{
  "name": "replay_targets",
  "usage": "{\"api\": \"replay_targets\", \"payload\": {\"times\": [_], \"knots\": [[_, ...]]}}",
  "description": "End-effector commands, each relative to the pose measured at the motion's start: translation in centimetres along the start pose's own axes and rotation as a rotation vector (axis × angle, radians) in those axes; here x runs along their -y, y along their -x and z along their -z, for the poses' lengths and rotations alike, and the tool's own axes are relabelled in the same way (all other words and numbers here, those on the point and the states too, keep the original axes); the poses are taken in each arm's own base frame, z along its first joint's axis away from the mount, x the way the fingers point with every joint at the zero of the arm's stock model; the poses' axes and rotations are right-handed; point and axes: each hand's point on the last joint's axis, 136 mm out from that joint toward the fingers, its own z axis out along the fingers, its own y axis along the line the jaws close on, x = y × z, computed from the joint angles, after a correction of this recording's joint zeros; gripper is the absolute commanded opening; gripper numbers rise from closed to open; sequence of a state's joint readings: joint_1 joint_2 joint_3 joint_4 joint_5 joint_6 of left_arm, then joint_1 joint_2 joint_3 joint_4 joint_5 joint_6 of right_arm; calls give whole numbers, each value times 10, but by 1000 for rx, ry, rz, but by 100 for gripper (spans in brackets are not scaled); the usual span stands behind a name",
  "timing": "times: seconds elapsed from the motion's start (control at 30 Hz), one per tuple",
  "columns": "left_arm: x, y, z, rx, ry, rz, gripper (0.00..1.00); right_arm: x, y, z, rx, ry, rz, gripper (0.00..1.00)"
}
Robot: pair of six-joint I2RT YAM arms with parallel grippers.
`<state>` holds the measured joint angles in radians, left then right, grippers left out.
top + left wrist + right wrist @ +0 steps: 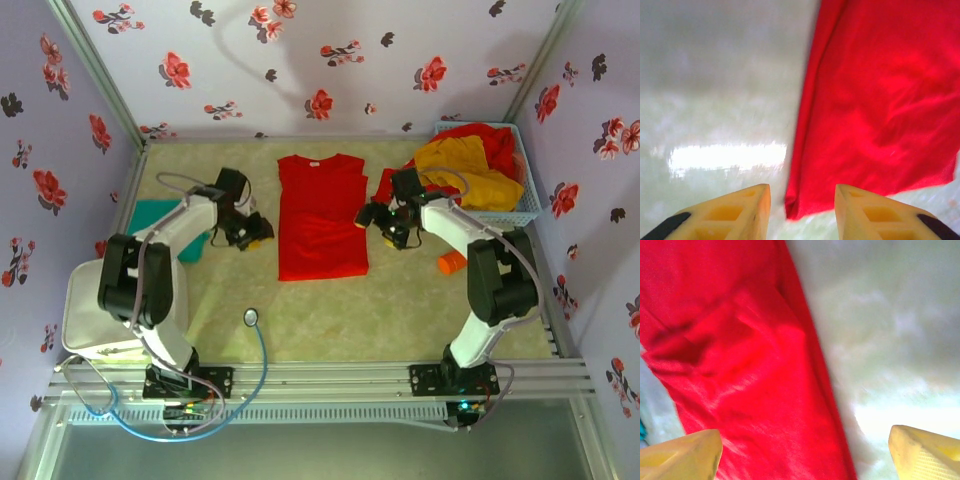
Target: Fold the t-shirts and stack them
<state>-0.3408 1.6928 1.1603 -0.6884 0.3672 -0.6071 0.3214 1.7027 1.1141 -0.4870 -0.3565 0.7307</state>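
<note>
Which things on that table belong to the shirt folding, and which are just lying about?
For the job: flat red t-shirt; teal t-shirt; yellow t-shirt; bunched red t-shirt.
Just lying about: blue basket holding shirts; orange object; small round object.

Robot lab test cell: floral-papered panel walls (330,60), aluminium rail frame (330,378), arm bases (185,385) bolted on.
</note>
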Motion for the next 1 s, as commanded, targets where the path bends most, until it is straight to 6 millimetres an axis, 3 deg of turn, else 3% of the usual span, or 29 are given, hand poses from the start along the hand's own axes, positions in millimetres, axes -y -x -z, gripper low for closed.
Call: {"api": "replay_targets", "payload": {"times": [0.0,0.2,0.47,0.73,0.97], "knots": [[0,-25,-10,-9,-18,20,39,19,-28,-1,-52,-32,10,85],[14,-59,-38,-65,-56,15,42,31,-53,-9,-83,-57,43,79],[20,-67,-70,-98,-45,21,43,25,-67,-26,-99,-55,62,67],[9,-73,-74,-116,0,27,43,22,-78,-34,-120,-60,79,58],[-2,-74,-48,-101,113,-13,46,41,-83,-36,-129,-149,93,56]]}}
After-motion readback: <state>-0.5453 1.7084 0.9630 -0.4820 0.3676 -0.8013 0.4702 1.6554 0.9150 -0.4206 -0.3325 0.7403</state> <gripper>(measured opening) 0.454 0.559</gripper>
